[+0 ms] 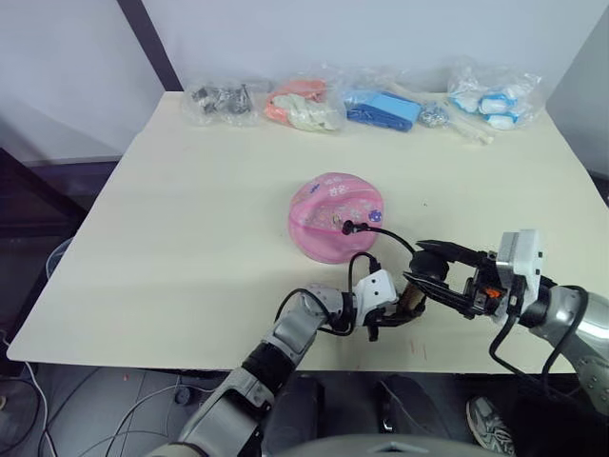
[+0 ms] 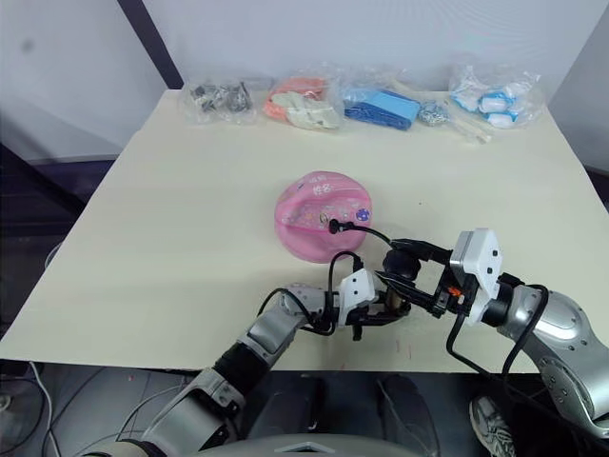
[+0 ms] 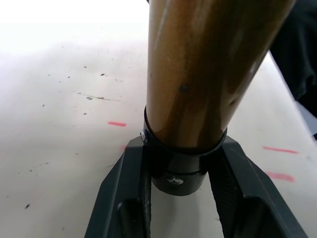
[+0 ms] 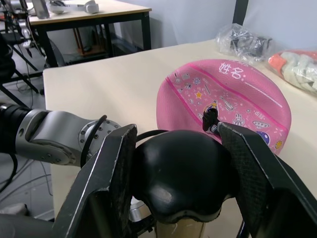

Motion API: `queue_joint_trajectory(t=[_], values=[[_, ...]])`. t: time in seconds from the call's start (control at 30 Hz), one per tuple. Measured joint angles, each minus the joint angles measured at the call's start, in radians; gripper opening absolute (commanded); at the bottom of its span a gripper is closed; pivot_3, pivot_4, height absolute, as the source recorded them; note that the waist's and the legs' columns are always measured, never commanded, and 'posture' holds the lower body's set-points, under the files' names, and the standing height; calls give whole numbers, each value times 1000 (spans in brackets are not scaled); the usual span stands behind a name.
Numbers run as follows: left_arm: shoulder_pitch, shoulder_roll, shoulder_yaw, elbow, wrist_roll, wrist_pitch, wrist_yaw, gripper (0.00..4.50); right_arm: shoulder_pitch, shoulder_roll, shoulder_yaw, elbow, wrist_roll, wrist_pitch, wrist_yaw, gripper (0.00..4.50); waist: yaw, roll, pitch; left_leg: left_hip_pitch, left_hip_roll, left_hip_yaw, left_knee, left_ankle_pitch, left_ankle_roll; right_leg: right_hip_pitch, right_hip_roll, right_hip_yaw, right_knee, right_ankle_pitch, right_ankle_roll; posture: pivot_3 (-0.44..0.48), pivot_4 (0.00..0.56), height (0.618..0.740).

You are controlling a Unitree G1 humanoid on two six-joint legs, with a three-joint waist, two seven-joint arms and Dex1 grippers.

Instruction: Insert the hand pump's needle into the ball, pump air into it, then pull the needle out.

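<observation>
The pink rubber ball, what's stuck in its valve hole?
A black fitting on the thin black hose sits in the pink rubber ball; the needle itself is hidden inside.

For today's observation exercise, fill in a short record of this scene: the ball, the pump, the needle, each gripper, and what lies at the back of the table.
Ball: pink ball, partly deflated, on the table
Needle: fitting sits at the ball's valve
Pump: gold pump at the table's near edge
Left gripper: left gripper clamped on the pump's lower cap
Right gripper: right gripper closed on the pump's black handle
Back of table: clear bags in a row
</observation>
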Motion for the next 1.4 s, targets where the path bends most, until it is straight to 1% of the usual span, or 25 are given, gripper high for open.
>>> queue_joint_trajectory(t=[0.1,0.27,0.33,0.53,0.83,1.13,1.27,1.4], values=[[-14,-17,-1,49,17,-31,6,1097,23,11,-6,21,-17,-35,20,2299,1,0,0,0,0,0,0,0,0,0,0,0,0,0,0,0,150,740],[-23,-21,-1,67,35,-47,8,1097,37,21,-19,46,-15,-69,45,2299,1,0,0,1,0,0,0,0,0,1,0,0,0,0,0,0,150,740],[-26,-20,-1,70,38,-45,7,1097,38,22,-31,50,1,-63,48,2299,1,0,0,1,0,0,1,0,0,1,0,0,1,0,0,0,150,740],[-39,-26,-1,79,33,-33,-17,1097,11,8,-78,53,94,37,27,2299,1,0,0,0,0,-1,1,0,0,1,0,0,0,0,0,0,150,740],[-46,-21,1,77,32,-2,-24,1097,-95,-31,-162,16,256,132,-3,2299,-2,-1,0,1,0,-1,1,0,0,1,0,0,1,0,0,0,150,740],[-38,-14,3,66,31,13,-34,1097,-185,-73,-206,16,381,214,-50,2299,-2,-1,0,1,0,0,1,0,0,1,0,0,1,0,0,0,150,740],[-39,-12,3,72,31,4,-35,1097,-268,-108,-218,20,461,268,-94,2299,-2,0,0,1,1,0,1,0,0,1,0,0,1,0,0,0,150,740],[-40,-13,6,76,31,1,-37,1097,-321,-123,-249,35,534,304,-140,2299,-2,-1,0,0,1,0,1,0,0,1,0,0,1,0,0,0,150,740]])
